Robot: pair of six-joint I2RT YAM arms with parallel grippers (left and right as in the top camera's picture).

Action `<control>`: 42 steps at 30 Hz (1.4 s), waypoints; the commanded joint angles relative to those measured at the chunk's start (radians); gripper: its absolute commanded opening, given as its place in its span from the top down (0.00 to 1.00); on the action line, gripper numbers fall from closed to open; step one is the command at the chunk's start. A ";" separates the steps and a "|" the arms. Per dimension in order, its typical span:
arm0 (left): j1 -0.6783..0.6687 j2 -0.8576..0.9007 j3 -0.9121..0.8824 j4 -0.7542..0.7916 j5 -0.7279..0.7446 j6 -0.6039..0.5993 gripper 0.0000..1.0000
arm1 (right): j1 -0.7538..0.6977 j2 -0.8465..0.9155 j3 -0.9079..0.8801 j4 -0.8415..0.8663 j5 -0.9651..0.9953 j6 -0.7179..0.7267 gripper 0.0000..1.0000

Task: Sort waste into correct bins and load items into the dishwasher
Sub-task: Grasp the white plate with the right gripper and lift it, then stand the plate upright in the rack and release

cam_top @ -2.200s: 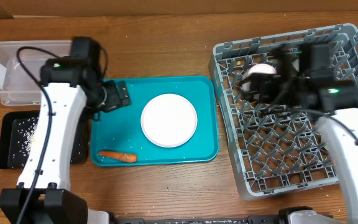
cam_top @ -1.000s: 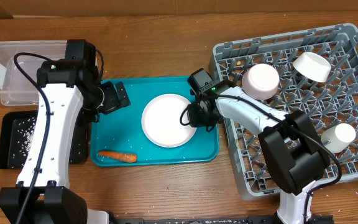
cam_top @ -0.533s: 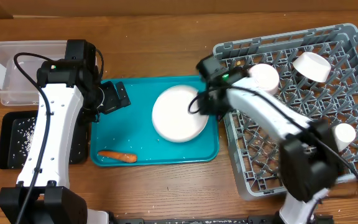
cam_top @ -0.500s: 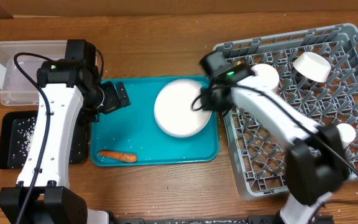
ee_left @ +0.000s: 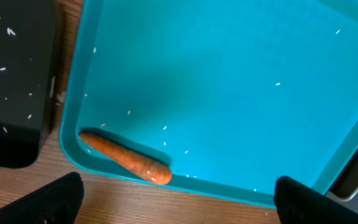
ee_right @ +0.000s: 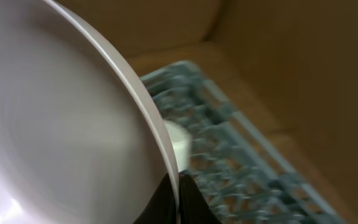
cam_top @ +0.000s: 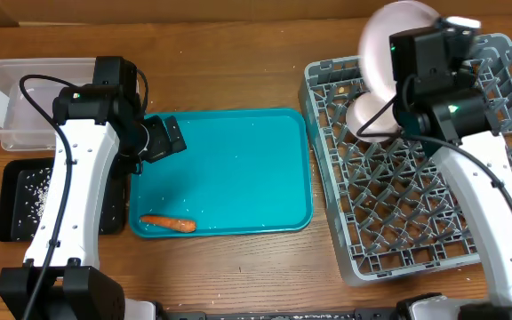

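Overhead, the plate has left the tray and now hangs clamped in the right gripper above the rack's far edge, ready for slotting; the left gripper gapes over the carrot.

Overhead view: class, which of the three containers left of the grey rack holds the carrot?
The teal serving tray: the carrot lies along its near edge. The black tray shows only pale grains; the clear tub has no carrot.
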 commanded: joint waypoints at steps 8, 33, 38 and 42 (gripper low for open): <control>-0.001 -0.009 -0.005 0.002 -0.010 -0.020 0.00 | -0.151 0.053 -0.099 0.052 0.326 0.089 0.96; -0.001 -0.009 -0.005 0.008 -0.009 -0.013 0.00 | -0.093 0.050 -0.291 0.024 -0.171 0.134 0.91; -0.001 -0.009 -0.005 0.008 -0.010 -0.013 0.00 | -0.029 0.037 -0.284 -0.039 -0.264 0.134 0.19; -0.001 -0.008 -0.005 0.007 -0.010 -0.013 0.00 | 0.000 0.016 -0.278 -0.066 -0.298 0.133 0.00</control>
